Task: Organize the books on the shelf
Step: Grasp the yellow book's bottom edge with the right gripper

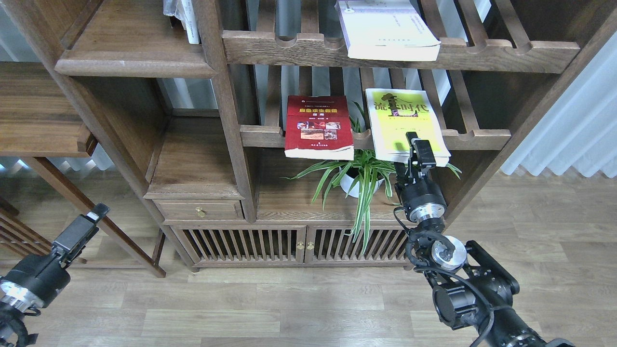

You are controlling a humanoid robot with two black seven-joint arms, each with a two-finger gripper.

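Books on the racks, right pincer at the yellow-green one

Books first: all three lie flat on the slatted racks in the middle section of the bookcase (226, 106), none on a solid board. The pale book (385, 29) sits on the upper rack (511, 53), its near edge hanging over the notched front rail. One level down, the dark red book (318, 126) and the yellow-green book (405, 123) lie side by side on the lower rack (475, 140), a little apart from each other, both poking out past the front rail. A spider plant (359, 178) in a white pot stands on the board below, its leaves coming up between the two.

The right pincer (418, 147) is up at the near edge of the yellow-green book, right at the lower right part of the cover. It looks like it's touching or gripping that edge, but the fingers overlap from this angle, so I honestly can't tell if it's clamped on, together or apart.

The left pincer (82, 226) hangs low at the left over the wood floor (299, 308), near nothing, and it's dark and end-on, so no call on its fingers either.

The solid shelf (130, 60) with the rounded front edge is top left, with something pale standing at the right end of it.
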